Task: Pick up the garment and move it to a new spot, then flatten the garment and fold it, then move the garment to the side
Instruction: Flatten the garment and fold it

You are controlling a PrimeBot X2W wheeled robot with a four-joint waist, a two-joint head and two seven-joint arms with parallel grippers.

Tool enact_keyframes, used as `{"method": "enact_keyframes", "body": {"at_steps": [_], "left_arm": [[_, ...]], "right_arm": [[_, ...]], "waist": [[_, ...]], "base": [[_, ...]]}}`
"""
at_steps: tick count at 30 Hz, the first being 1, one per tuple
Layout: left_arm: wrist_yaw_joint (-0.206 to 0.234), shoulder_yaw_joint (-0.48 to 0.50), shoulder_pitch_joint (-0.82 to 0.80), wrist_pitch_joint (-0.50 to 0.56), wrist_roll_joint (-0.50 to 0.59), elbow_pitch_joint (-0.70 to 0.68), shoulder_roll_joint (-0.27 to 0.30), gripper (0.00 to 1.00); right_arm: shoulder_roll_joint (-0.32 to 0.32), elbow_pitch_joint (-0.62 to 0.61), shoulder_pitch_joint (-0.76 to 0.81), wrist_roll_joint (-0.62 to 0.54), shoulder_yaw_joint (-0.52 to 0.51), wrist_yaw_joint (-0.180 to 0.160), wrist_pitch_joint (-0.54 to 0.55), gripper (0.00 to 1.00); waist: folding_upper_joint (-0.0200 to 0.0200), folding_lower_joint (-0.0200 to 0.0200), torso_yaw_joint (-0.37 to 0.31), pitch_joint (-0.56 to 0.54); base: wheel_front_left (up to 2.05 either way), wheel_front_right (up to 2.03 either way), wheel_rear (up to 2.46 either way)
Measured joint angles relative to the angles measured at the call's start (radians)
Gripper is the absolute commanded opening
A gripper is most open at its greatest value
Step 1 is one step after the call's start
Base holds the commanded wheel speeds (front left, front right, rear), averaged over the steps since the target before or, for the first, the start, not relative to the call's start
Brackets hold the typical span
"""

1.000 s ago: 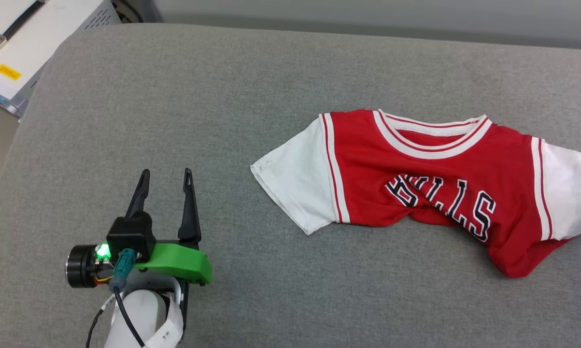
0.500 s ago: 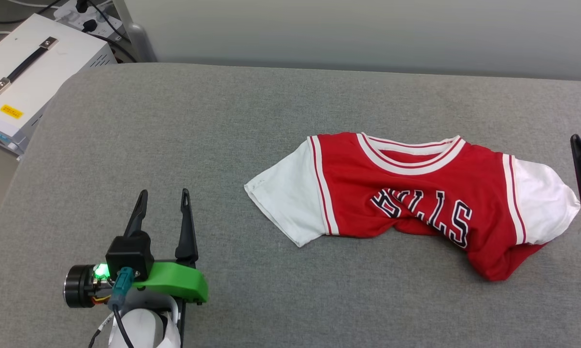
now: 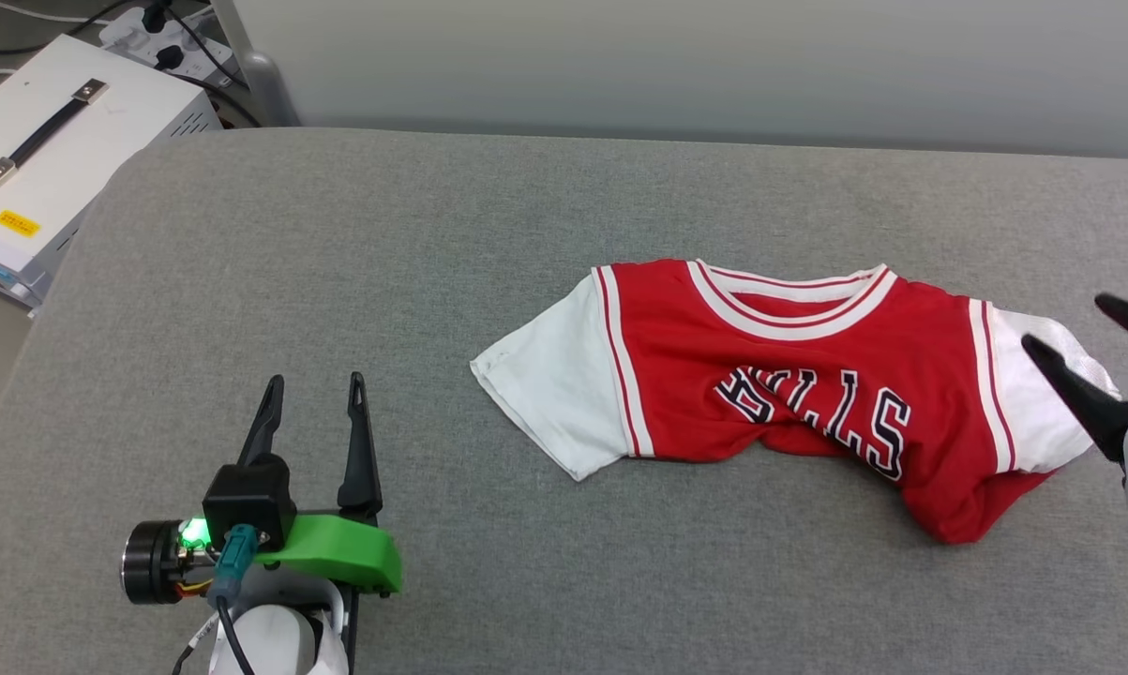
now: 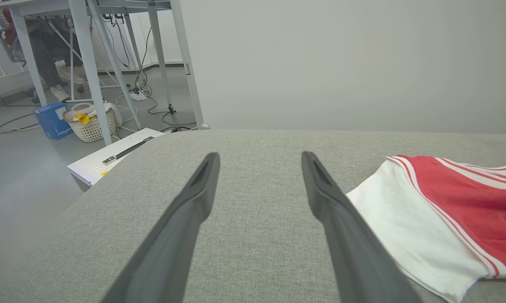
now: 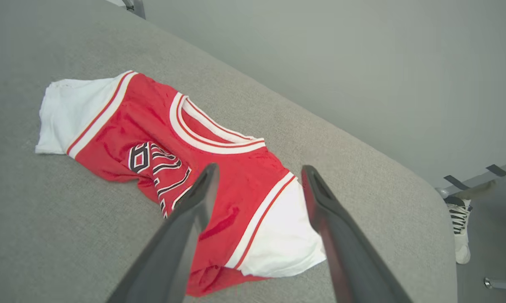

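The garment (image 3: 789, 375), a red jersey T-shirt with white short sleeves, lies rumpled on the grey padded surface (image 3: 432, 234), collar toward the far side and its lower half bunched under the chest lettering. My right gripper (image 3: 1065, 322) reaches in from the right edge, open, with its dark fingers above the shirt's right sleeve. In the right wrist view the right gripper (image 5: 260, 167) frames that sleeve and red shoulder of the garment (image 5: 152, 126). My left gripper (image 3: 315, 380) stands open at the lower left, well apart from the left sleeve. The left gripper (image 4: 260, 155) is empty, with the garment (image 4: 446, 202) off to its right.
A white box with a black handle (image 3: 48, 150) sits beside the surface's far left corner, with a power strip (image 3: 160, 28) behind it. Beyond the left edge are table legs (image 4: 88, 63), a basket (image 4: 88, 124) and a blue box (image 4: 53, 122). A shoe (image 5: 461, 227) shows off the right end.
The head camera tilted, shifting the whole picture. My right gripper came in from the right edge and now points its open fingers over the right sleeve. The left gripper and garment stayed put.
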Motion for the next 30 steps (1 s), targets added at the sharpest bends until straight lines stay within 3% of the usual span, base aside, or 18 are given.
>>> {"method": "enact_keyframes", "body": {"at_steps": [6, 11, 16, 24, 30], "left_arm": [[0.001, -0.002, 0.0, 0.0, 0.0, -0.007, -0.001, 1.0], [0.001, -0.008, -0.002, 0.0, 0.0, -0.015, -0.002, 1.0], [0.001, -0.02, -0.02, 0.0, -0.003, -0.02, -0.003, 1.0], [0.001, -0.028, -0.088, 0.0, -0.009, -0.022, -0.006, 1.0], [0.009, -0.027, -0.097, 0.0, -0.011, -0.017, -0.007, 1.0]], "right_arm": [[-0.105, -0.014, 0.03, 0.143, 0.041, 0.0, 0.246, 1.0], [-0.154, 0.0, 0.05, 0.193, 0.087, 0.0, 0.328, 1.0], [-0.143, 0.059, 0.051, 0.202, 0.155, 0.0, 0.331, 1.0], [-0.047, 0.258, -0.01, 0.161, 0.277, 0.0, 0.224, 1.0], [-0.071, 0.35, -0.044, 0.163, 0.363, 0.001, 0.207, 1.0]], "waist": [[0.0, 0.0, 0.0, 0.018], [0.0, 0.0, 0.006, 0.049], [0.0, 0.0, 0.018, 0.095], [0.0, 0.0, 0.048, 0.18], [0.0, 0.0, 0.077, 0.21]], "base": [[0.0, 0.0, 0.0], [0.0, 0.0, 0.0], [0.0, 0.0, 0.0], [0.0, 0.0, 0.0], [0.0, 0.0, 0.0]]}}
